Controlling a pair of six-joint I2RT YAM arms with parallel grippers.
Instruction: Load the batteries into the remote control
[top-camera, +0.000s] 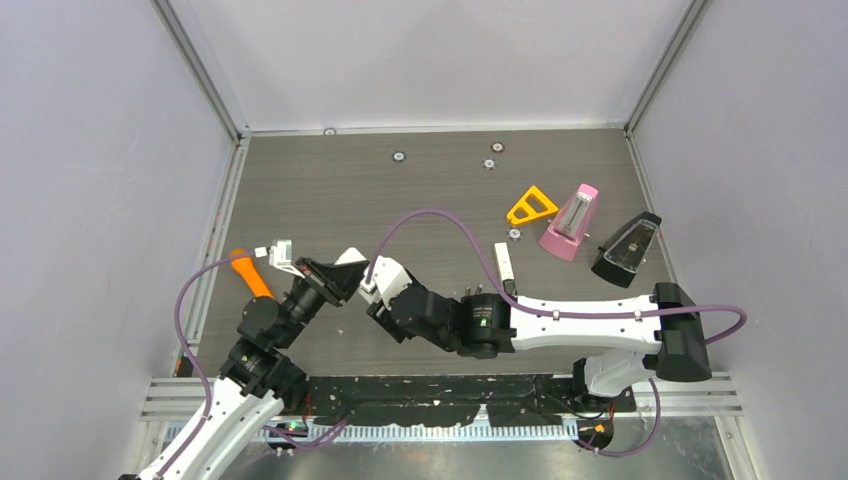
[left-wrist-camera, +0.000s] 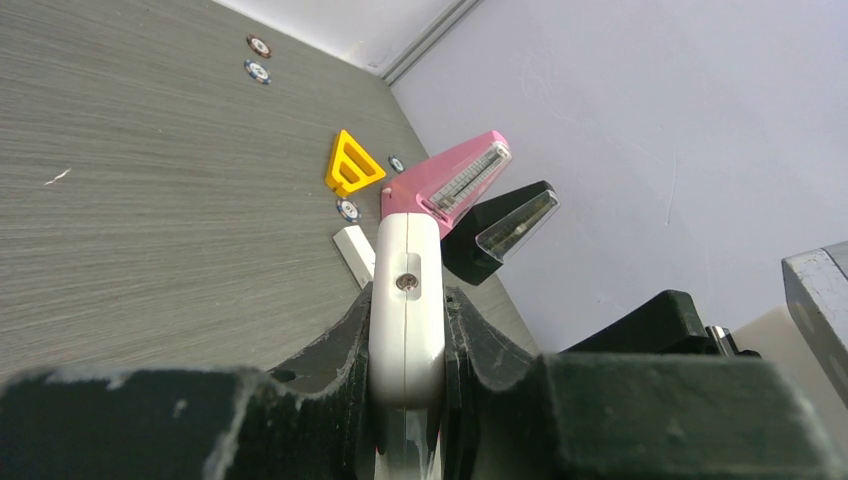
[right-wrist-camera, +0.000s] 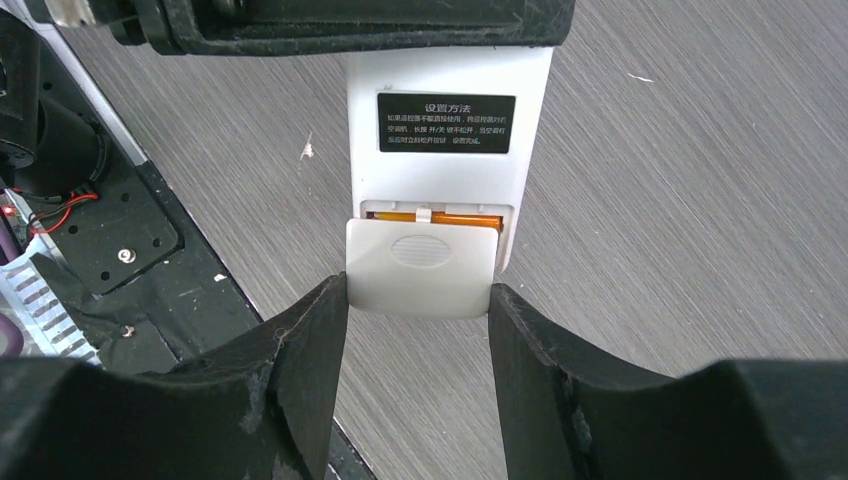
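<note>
My left claw (left-wrist-camera: 407, 340) clamps remote (left-wrist-camera: 405, 250) edgewise; right claw (right-wrist-camera: 420, 310) pinches battery cover (right-wrist-camera: 422, 262), part-slid on. Orange batteries (right-wrist-camera: 462, 216) seated inside, I judge; only cover closure left.

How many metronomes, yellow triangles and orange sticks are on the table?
Metronomes: 2 (pink metronome, black metronome)
Yellow triangle: 1
Orange stick: 1
Total: 4

A: What colours on your remote (right-wrist-camera: 450, 180)?
B: You've got white, with a black label (right-wrist-camera: 446, 123), white cover (right-wrist-camera: 422, 270), orange batteries (right-wrist-camera: 465, 216). Grey wood-grain table (top-camera: 400, 200); pink metronome (top-camera: 570, 222), black metronome (top-camera: 627, 250), yellow triangle (left-wrist-camera: 338, 172), orange stick (top-camera: 252, 277).
</note>
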